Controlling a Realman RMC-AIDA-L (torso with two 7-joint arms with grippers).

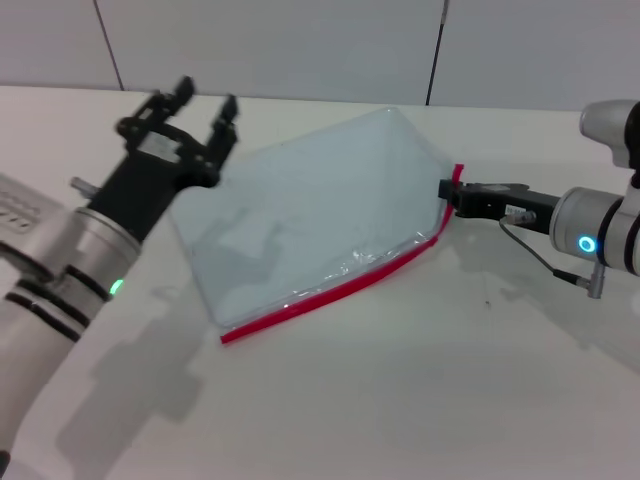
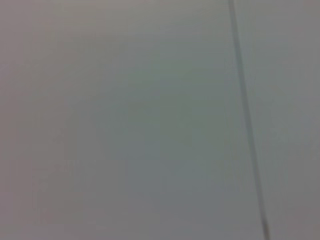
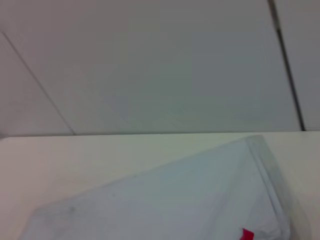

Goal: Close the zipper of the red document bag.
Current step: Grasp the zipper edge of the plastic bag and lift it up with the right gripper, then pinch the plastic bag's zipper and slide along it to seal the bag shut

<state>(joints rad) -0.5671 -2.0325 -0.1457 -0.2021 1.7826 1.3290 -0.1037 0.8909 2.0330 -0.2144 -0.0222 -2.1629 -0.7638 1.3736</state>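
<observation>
The document bag, a translucent pale blue pouch, lies slanted across the white table. Its zipper, a red strip with a silvery band, runs along the near long edge from the front left corner to the right corner. My right gripper is at that right corner, shut on the zipper's end, where a bit of red sticks up. The right wrist view shows the bag and a scrap of the red zipper. My left gripper is open and holds nothing, raised over the bag's far left corner.
The white table spreads in front of the bag. A grey panelled wall with dark seams stands behind it. The left wrist view shows only that wall.
</observation>
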